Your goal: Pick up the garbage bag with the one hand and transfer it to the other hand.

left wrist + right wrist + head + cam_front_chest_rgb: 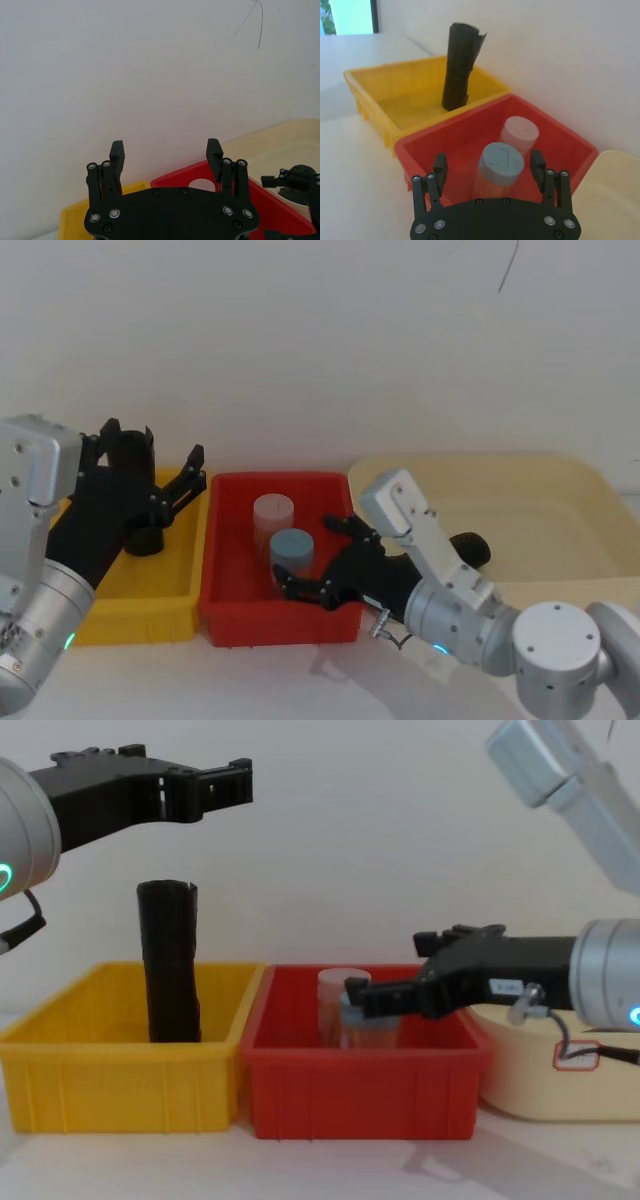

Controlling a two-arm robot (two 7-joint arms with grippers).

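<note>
head view: the garbage bag point(146, 536) stands in the yellow bin point(185, 585) at the left, not yet picked, the left gripper point(165, 475) above it with fingers wide, but it stays high while the right gripper moves further left over the red bin. chest view: the right gripper point(362, 1001) reaches with fingers spread around the blue-lidded jar point(360, 1025) in the red bin point(300, 1075), and would have to lift clear of the jars to receive the roll.

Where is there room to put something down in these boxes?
The yellow box has bare floor all around the black roll. The cream tub looks mostly bare. The red box is crowded: two jars and the right gripper, open around the front jar.
</note>
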